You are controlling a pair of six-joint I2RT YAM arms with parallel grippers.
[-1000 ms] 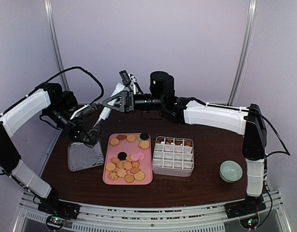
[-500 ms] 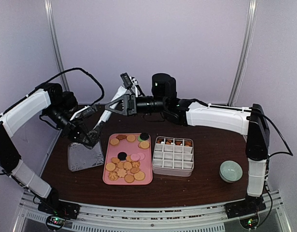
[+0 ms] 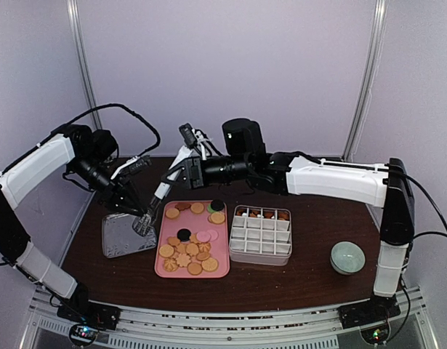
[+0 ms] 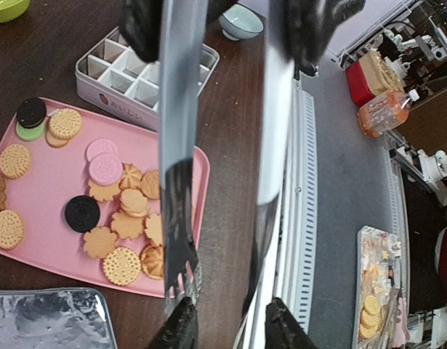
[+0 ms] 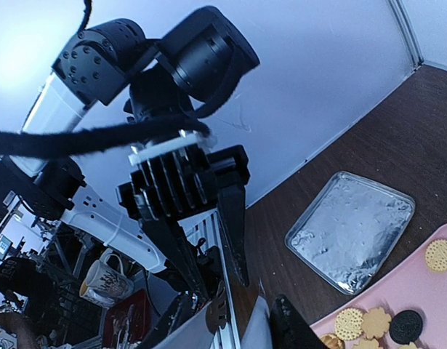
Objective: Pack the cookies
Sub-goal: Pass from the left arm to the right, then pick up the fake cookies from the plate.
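The cookies (image 3: 190, 251) lie heaped on a pink tray (image 3: 159, 270); in the left wrist view the cookies (image 4: 121, 218) are tan, pink and black. A few more fill the back row of the white divided box (image 3: 261, 236). Metal tongs (image 3: 165, 190) slant between both arms. My left gripper (image 3: 138, 212) holds their tip end, and both spread blades (image 4: 178, 145) rest against its parted fingers (image 4: 181, 329). My right gripper (image 3: 188, 173) is part open around the upper part, and in its own view the right gripper (image 5: 230, 331) has the silver metal between its fingers.
A foil tray (image 3: 125, 236) sits left of the pink tray, under the tong tips. A pale green bowl (image 3: 347, 257) stands at the right front. The table's near edge and rail run right of the tongs in the left wrist view.
My left fingers have parted and the tong blades have sprung apart with them. The right gripper has come lower and partly closed around the tongs. The tong tips have dropped toward the foil tray.
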